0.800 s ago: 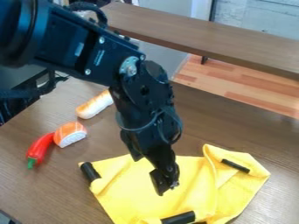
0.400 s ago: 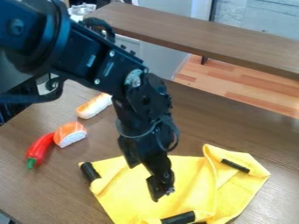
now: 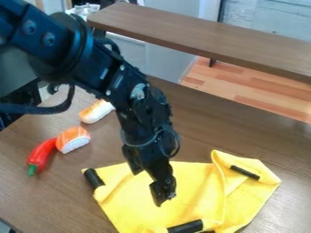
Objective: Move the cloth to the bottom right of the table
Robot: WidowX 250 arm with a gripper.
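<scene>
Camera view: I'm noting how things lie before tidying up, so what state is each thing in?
Cloth: loosely spread, rumpled, folded at its right side.
Black pieces: lying at the cloth's edges.
Pepper: lying down, green end toward the camera.
Sushi: orange side up, beside the pepper.
Bread: lying down, partly behind the arm.
Pincer: pointing down, over the cloth.

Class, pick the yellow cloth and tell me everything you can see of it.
The cloth is bright yellow and looks like soft fabric. It lies on the brown table, loosely spread, with raised folds and creases on its right side. Black pieces show at its left corner, near its upper right edge and low down, by the picture's bottom edge. The gripper hangs over its middle; whether they touch, I cannot tell.
</scene>
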